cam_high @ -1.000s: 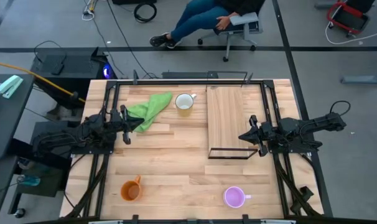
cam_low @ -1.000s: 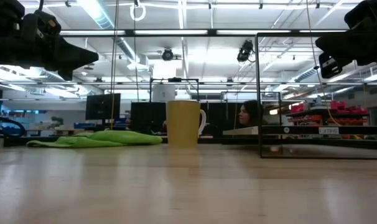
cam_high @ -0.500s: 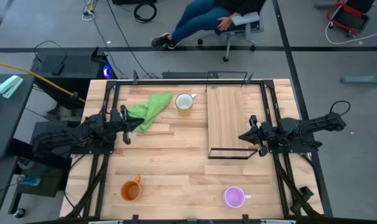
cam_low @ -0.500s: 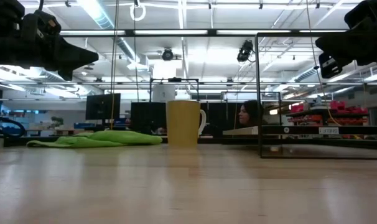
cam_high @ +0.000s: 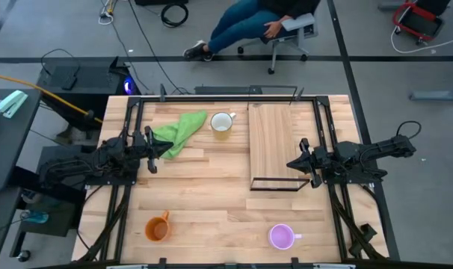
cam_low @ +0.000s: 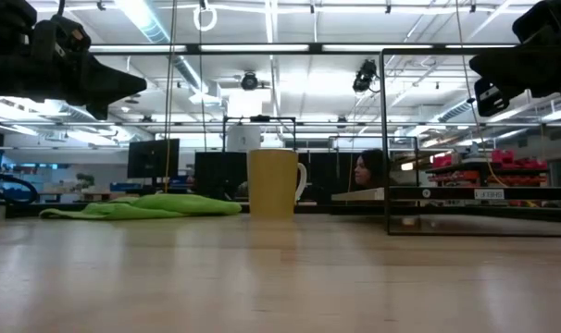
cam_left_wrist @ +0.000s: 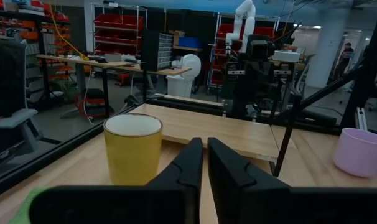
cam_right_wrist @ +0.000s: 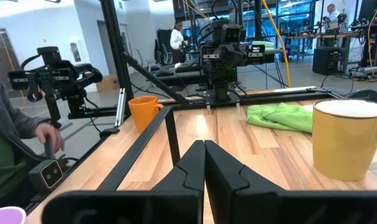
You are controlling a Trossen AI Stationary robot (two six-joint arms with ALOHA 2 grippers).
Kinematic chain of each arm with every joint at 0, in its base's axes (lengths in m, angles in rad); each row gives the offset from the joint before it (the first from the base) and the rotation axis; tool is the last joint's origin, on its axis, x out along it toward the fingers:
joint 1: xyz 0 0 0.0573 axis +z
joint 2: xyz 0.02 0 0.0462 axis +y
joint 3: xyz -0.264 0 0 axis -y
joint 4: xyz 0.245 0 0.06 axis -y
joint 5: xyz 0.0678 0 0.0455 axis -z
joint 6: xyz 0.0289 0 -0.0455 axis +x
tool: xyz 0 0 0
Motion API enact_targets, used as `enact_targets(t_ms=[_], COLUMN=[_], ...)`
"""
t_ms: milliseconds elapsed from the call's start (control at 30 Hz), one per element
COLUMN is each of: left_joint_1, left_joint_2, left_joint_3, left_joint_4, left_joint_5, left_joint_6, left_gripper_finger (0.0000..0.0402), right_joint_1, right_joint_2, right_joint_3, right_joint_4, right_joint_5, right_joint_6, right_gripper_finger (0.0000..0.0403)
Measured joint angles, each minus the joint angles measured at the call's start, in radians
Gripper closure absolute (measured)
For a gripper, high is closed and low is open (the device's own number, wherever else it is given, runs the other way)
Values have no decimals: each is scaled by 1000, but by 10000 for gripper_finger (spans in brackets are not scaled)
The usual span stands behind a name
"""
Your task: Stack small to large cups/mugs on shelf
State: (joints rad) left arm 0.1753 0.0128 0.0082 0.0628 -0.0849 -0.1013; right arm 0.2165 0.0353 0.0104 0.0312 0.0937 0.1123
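Left gripper closed, empty, beside green cloth; right gripper closed, empty, over shelf; three mugs unstacked on table

Bright, even overhead light. Ceiling strip lights blow out in low view, leaving arms silhouetted. Desk foreground soft, faint sheen. High view sharp, shadows weak. Wrist views: near fingers blurred, background clear.

Grey floor with cables, red shelving along a wall, long ceiling lights overhead.
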Motion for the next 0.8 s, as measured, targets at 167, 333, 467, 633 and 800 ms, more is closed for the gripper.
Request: enact_targets(t_ms=[167,333,467,633,800], left_joint_1=[0,0,0,0,0], left_joint_2=[0,0,0,0,0], left_joint_3=[0,0,0,0,0], left_joint_4=[0,0,0,0,0], left_joint_5=[0,0,0,0,0], left_joint_6=[0,0,0,0,0], left_gripper_finger=[366,374,376,369,366], right_joint_1=[0,0,0,0,0], right_joint_2=[0,0,0,0,0], right_joint_3=[0,0,0,0,0], right_joint_4=[0,0,0,0,0], right_joint_5=[0,0,0,0,0], right_joint_6=[0,0,0,0,0], right_gripper_finger=[389,389,389,389,389])
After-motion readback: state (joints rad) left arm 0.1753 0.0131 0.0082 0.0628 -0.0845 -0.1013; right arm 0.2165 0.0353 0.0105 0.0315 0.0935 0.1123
